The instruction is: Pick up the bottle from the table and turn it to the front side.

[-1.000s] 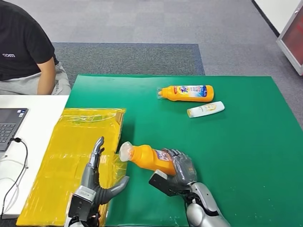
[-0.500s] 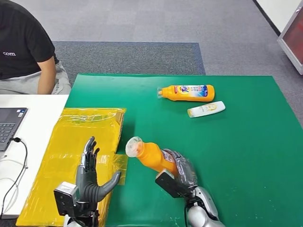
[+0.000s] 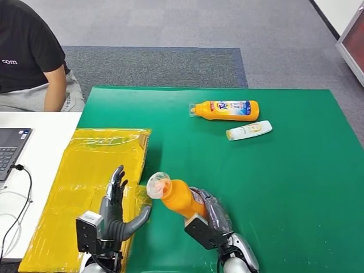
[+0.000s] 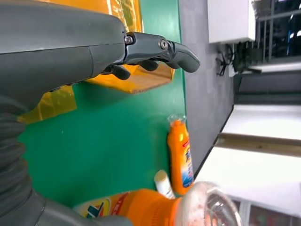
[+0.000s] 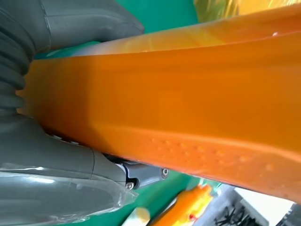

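near the front edge of the green table [image 3: 292,187], an orange bottle [image 3: 178,196] is gripped by the right hand [image 3: 212,219] and lifted off the surface, its clear cap tilted up to the left. the left hand [image 3: 116,213] is held spread and empty beside it, over a yellow-taped box [image 3: 86,170]. farther back, a second orange bottle [image 3: 225,110] and a white bottle [image 3: 248,131] are laid flat.
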Motion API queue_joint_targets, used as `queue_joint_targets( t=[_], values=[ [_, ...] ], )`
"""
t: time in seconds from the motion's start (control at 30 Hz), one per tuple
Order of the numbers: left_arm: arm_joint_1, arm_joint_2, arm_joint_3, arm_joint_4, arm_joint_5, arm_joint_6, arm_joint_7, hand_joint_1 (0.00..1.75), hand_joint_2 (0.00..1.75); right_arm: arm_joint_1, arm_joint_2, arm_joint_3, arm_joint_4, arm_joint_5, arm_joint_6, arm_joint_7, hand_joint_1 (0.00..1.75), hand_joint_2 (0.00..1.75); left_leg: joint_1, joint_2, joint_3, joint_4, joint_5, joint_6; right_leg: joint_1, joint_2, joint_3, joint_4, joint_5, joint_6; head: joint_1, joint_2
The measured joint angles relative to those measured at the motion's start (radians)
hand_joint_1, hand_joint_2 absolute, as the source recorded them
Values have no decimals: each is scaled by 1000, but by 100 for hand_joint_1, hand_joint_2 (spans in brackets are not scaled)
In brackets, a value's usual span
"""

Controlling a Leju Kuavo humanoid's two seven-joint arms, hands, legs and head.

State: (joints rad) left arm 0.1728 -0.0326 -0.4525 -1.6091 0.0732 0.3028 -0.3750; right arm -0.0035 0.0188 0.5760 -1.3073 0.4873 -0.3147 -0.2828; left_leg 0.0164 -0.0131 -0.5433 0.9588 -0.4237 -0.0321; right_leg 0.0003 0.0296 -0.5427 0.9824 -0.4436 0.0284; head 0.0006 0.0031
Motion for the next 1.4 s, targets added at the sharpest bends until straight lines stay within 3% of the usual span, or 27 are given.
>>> queue_joint_targets(
  t=[0.33, 0.87, 1.17, 1.4],
  values=[
    [-45, 28, -40, 39, -69, -139, 97, 0, 175, 12, -6, 16, -39, 52, -31, -47, 175, 175, 0, 0, -7, 0, 1, 1, -1, 0, -7, 0, 1, 1, 0, 0],
    [-127, 91, -86, 95, -293, -327, 158, 0, 175, -15, -6, 27, -93, -20, 24, -59, 175, 175, 0, 0, -10, 0, 1, 1, -1, -1, -9, 1, 2, 1, 0, 0],
    [-166, 98, -86, 99, -356, -337, 148, 0, 175, -19, -6, 32, -95, -19, 31, -71, 175, 175, 0, 0, -10, 0, 1, 1, -1, -1, -10, 1, 2, 1, 0, 0],
    [-167, 97, -85, 77, -429, -264, 115, 0, 175, -5, -6, 32, -95, -19, 22, -78, 175, 175, 0, 0, -11, 0, 1, 1, -1, -1, -10, 1, 2, 1, 0, 0]
  ],
)
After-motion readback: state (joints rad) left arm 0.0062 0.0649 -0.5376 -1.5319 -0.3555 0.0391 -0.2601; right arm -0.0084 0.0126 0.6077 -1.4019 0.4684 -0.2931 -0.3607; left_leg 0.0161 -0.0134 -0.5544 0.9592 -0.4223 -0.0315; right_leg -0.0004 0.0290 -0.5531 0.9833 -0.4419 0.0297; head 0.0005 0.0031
